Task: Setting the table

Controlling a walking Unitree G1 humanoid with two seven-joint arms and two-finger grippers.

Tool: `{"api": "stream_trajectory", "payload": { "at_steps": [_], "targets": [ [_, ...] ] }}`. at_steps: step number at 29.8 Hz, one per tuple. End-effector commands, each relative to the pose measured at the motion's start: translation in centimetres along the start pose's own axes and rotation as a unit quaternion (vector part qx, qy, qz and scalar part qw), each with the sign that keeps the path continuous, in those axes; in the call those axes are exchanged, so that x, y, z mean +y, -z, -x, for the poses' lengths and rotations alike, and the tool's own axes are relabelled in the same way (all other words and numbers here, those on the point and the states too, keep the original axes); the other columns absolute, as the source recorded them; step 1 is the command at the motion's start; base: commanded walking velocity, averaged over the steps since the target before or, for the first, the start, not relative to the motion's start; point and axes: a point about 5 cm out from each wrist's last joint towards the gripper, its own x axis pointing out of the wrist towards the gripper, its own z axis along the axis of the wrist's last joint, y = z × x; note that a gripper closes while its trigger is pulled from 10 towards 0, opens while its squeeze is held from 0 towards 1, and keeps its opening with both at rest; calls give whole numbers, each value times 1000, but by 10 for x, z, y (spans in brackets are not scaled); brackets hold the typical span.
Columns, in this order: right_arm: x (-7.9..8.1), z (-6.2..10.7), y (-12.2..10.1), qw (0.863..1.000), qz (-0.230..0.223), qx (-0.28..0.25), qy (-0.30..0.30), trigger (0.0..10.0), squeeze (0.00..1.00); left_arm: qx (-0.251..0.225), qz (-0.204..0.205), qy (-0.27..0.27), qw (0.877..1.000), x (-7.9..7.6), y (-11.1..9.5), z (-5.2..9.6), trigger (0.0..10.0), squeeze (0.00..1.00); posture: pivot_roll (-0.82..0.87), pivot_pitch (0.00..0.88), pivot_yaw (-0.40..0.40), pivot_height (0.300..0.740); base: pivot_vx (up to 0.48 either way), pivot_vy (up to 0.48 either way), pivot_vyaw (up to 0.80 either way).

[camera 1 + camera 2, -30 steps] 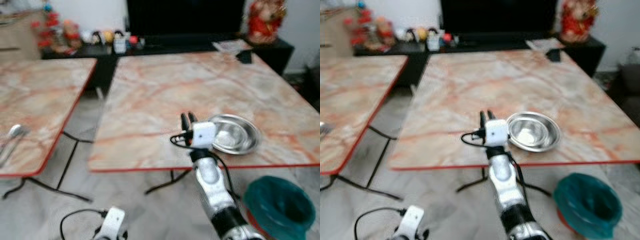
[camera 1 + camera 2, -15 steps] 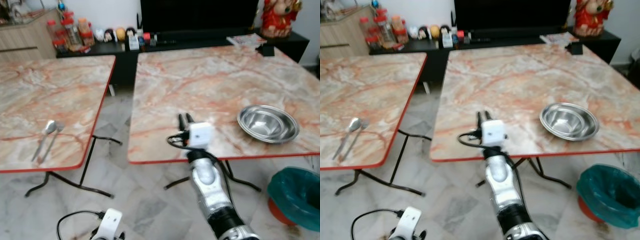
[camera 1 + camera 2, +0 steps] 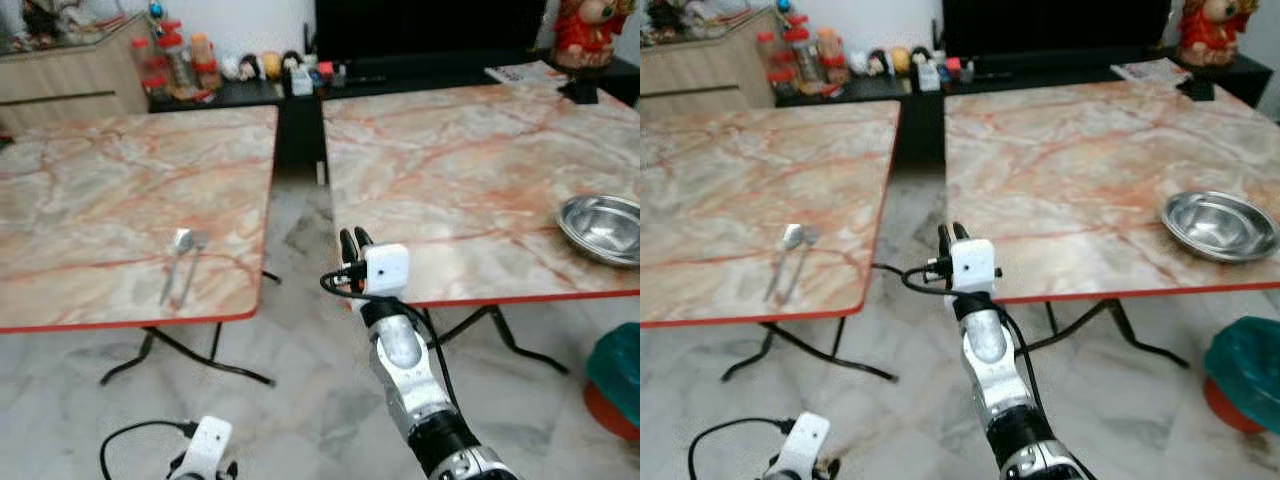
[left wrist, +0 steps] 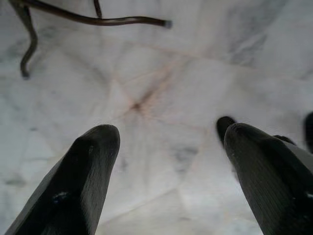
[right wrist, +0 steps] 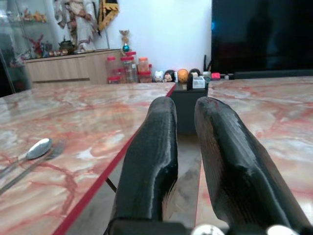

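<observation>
A steel spoon and fork lie side by side near the front edge of the left marble table. A steel bowl sits near the front right of the right marble table. My right gripper is raised in front of the gap between the two tables, shut, with nothing held. In the right wrist view its fingers point along the gap, and the spoon and fork lie off to one side. My left gripper hangs low over the floor, open and empty.
A teal bin stands on the floor at the right. Black folding table legs cross under both tables. A black TV console with jars and figurines and a wooden sideboard line the back wall.
The camera has turned left: the bowl has slid to the picture's right edge and the left table with spoon and fork has come toward the middle. The right gripper stays shut.
</observation>
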Motion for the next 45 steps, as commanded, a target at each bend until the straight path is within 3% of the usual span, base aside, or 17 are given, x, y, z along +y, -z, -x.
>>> {"api": "stream_trajectory", "payload": {
  "at_steps": [1,14,15,16,17,18,23,27,30,31,32,36,39,45],
  "targets": [
    [-8,7,15,999,-1,35,12,10000,0,-2,6,2,1000,-3,-3,-1,10000,0,32,0,85,740,0,405,0],
    [-23,36,52,993,30,111,12,10000,0,-3,6,2,1000,-3,-4,-1,10000,0,34,0,81,740,0,406,0],
    [-29,53,70,987,37,158,13,10000,0,-4,7,2,1000,-3,-4,-1,10000,0,35,0,79,740,0,405,0],
    [-29,53,70,987,37,158,13,10000,0,-4,7,2,1000,-3,-4,-1,10000,0,35,0,79,740,0,405,0],
    [-34,76,90,975,56,214,9,10000,0,-4,8,2,1000,-3,-4,-1,10000,0,35,0,79,740,0,382,0],
    [-36,87,97,969,69,236,2,10000,0,-4,8,1,1000,-3,-4,-1,10000,0,35,0,79,740,0,386,0],
    [-40,106,110,958,83,275,0,10000,0,-4,7,1,1000,-3,-3,-1,10000,0,35,0,80,740,0,373,0],
    [-43,127,123,941,79,329,4,10000,0,-3,3,1,1000,-2,-3,-1,10000,0,33,0,82,740,0,240,0],
    [-47,146,134,924,64,376,15,10000,0,-1,-5,2,1000,-3,-3,-1,10000,0,31,0,82,740,0,0,0],
    [-47,146,134,924,64,376,15,10000,0,-1,-5,2,1000,-3,-3,-1,10000,0,31,0,82,740,0,0,0],
    [-51,160,140,911,46,409,36,10000,0,2,-11,1,1000,-3,-2,-1,10000,0,33,0,80,740,0,0,0],
    [-58,185,151,880,-3,468,85,10000,0,0,-12,-2,1000,-3,-3,-1,10000,0,33,0,80,740,0,0,0],
    [-59,196,154,865,-19,491,100,10000,0,-1,-11,-3,1000,-3,-4,-1,10000,0,31,0,83,740,0,0,0],
    [-57,197,155,863,-39,492,109,10000,0,2,-10,-7,1000,-1,-3,-1,10000,0,36,0,84,740,0,0,0]
  ]
}}
